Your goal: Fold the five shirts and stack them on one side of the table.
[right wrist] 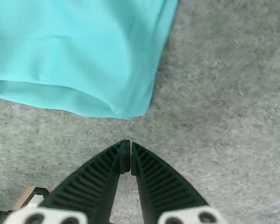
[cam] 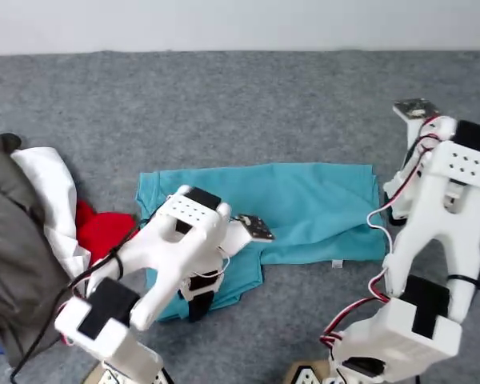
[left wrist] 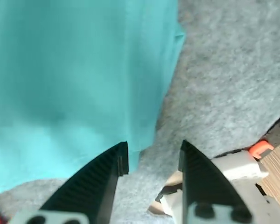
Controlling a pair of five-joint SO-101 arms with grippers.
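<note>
Two tools aimed downward, left tool [left wrist: 154,148] parted over teal shirt [left wrist: 74,79] edge, right tool [right wrist: 127,145] closed, empty.

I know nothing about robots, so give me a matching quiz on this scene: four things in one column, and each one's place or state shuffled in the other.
1 teal fabric shirt
2 crumpled red cloth
3 left gripper
4 right gripper

a shut
b in the heap of clothes
c open
d laid out midway across the grey table

Pairs: 1-d, 2-b, 3-c, 4-a

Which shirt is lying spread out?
The teal shirt, mid-table. The red shirt, white shirt and dark grey shirt lie crumpled in a heap.
</note>
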